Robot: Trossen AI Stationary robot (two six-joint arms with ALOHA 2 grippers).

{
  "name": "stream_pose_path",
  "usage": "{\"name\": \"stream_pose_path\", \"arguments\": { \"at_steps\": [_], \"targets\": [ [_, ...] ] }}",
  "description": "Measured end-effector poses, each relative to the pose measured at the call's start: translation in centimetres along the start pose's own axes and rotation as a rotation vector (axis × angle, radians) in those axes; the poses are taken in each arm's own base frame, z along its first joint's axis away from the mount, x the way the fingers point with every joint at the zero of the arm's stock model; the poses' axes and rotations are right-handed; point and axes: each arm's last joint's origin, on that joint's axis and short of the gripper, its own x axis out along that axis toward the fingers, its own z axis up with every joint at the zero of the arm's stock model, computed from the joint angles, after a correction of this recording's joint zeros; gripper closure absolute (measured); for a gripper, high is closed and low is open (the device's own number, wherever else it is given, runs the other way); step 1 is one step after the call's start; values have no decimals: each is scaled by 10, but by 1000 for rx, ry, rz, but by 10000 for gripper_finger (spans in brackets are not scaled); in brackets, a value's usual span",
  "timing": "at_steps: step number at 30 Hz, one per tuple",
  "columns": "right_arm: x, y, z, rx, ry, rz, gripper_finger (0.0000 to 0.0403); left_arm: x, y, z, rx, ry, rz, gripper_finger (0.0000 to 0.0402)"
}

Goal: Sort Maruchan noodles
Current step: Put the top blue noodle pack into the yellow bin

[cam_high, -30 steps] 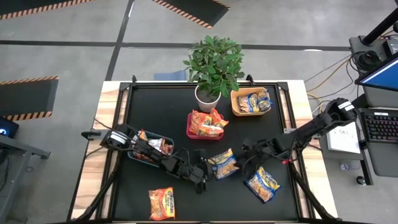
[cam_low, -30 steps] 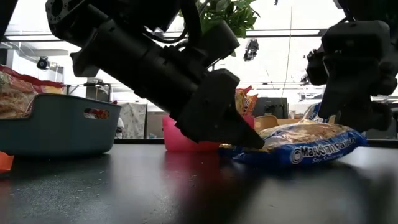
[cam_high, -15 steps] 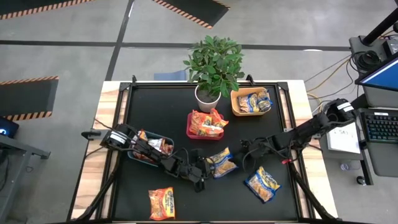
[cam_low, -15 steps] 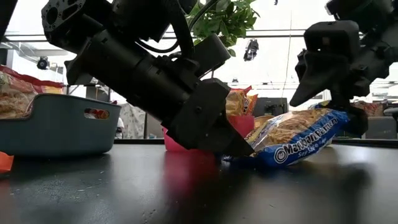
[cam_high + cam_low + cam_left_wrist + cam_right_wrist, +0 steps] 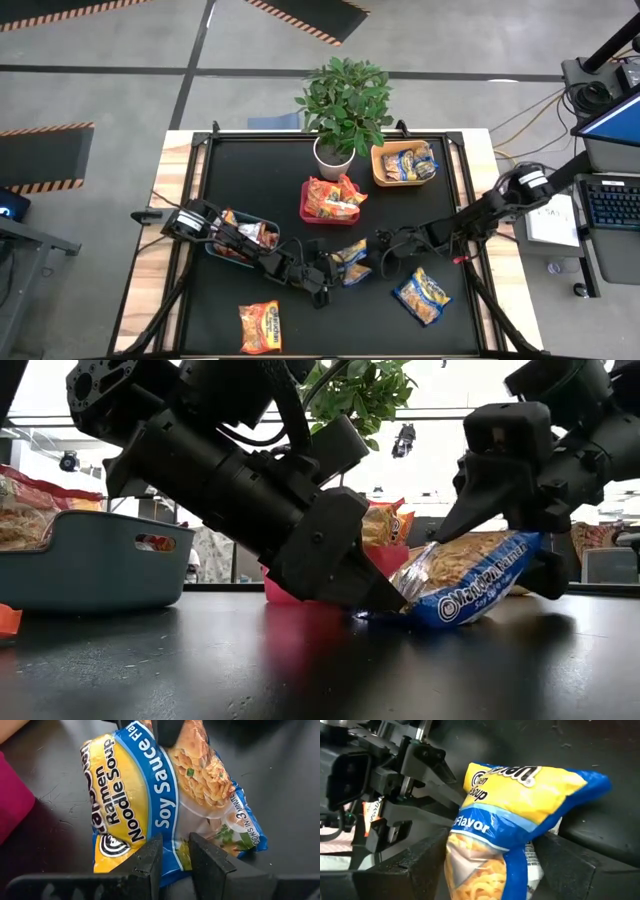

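Black table (image 5: 250,180) on a wooden frame, grey floor with striped hazard mats around it; the low view looks across the tabletop into a bright, washed-out room.

Blue packet (image 5: 350,262) at centre of the high view, lower half of the table, tipped up off the surface, one end raised toward the right of the low view (image 5: 470,580). "Soy Sauce" and "Ramen Noodle Soup" readable in the left wrist view (image 5: 150,795).

Left gripper (image 5: 322,280) meets it from the left; fingers (image 5: 150,865) nearly together, clamped on the packet's lower edge. Right gripper (image 5: 382,250) on the opposite end; fingers (image 5: 455,515) set wide, one above and one below the packet. Whether they press it cannot be told; the packet is in the middle of the right wrist view (image 5: 515,820) and hides the contact.

Second blue packet (image 5: 424,295) flat at lower right, apart. Orange packet (image 5: 260,327) flat near the bottom edge, left of centre.

Grey bin (image 5: 212,248) at left, contents mostly hidden under the left arm. Red bin (image 5: 305,210) at centre holds orange packets. Orange bin (image 5: 378,172) at upper right holds blue ones; counts unclear. Potted plant (image 5: 343,100) at top centre.
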Motion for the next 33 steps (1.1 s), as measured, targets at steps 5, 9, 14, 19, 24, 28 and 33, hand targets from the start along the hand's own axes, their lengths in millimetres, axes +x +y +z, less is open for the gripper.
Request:
{"name": "stream_pose_path", "arguments": {
  "at_steps": [5, 9, 14, 19, 24, 28, 33],
  "targets": [
    [10, 3, 0, -18, 8, -15, 147, 0, 0, 0, -2, -5, 2, 322],
    [12, 3, 0, -21, 9, -16, 182, 0, 0, 1, -3, -7, 4, 322],
    [10, 5, 1, -20, 10, -11, 223, -1, 0, 2, -4, -12, 4, 322],
    [8, 6, 1, -24, 7, -2, 268, -1, 0, 3, -2, -19, 18, 322],
    [7, 7, 2, -30, 6, 3, 306, -7, -3, 7, 30, -33, 29, 322],
    [3, 11, 4, -44, 3, 24, 322, -15, -5, 11, 84, -30, 56, 322],
    [-10, 20, 10, -67, -8, 47, 339, -30, -4, 23, 164, -36, 83, 322]
  ]
}}
